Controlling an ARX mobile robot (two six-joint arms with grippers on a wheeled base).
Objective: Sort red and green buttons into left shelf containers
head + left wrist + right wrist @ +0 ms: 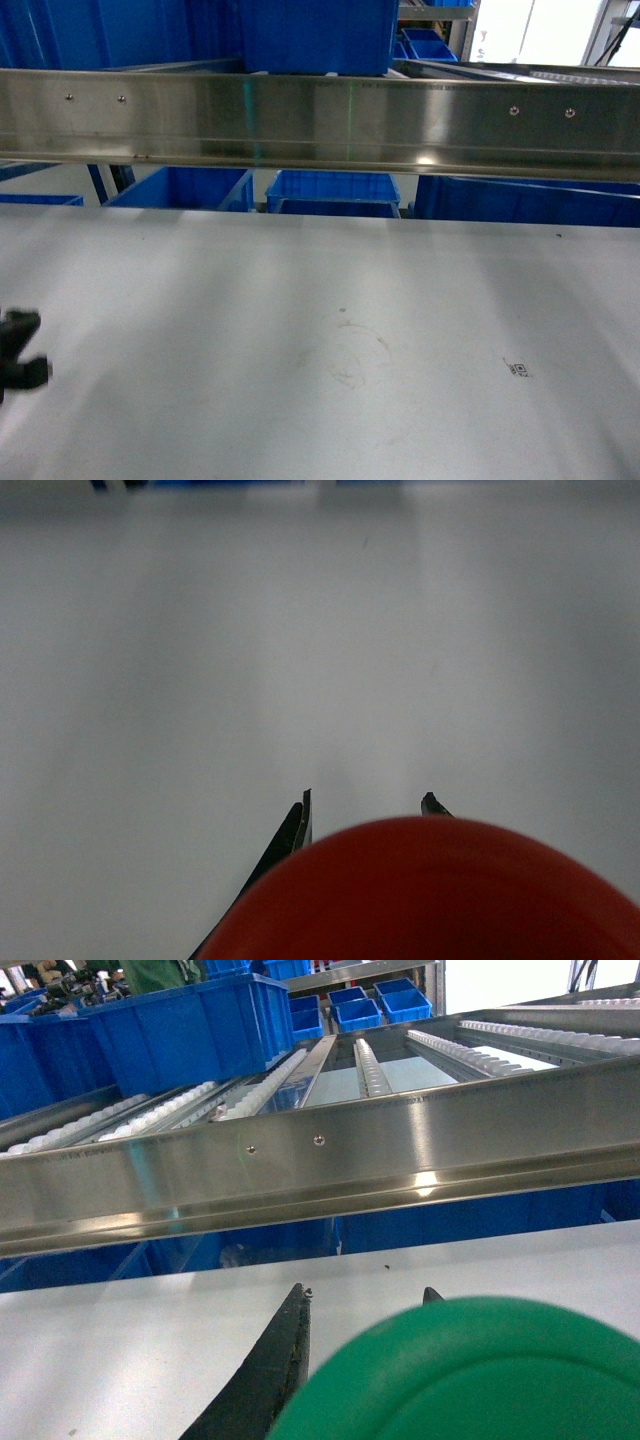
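A red button [430,895] fills the bottom of the left wrist view, its round cap close to the lens between the two dark fingertips of my left gripper [368,800], which is shut on it above the bare grey table. In the same way, my right gripper [365,1295] is shut on a green button [470,1375]. In the head view only a dark part of the left gripper [18,352] shows at the far left edge, and the right gripper is out of view. Large deep blue containers [315,35] [190,1030] stand on the roller shelf behind the steel rail.
A long steel rail [320,120] crosses the far edge of the grey table [330,340]. Below it stand more blue bins [333,190]. Roller tracks [370,1065] run back on the shelf, with small blue bins [385,1000] far behind.
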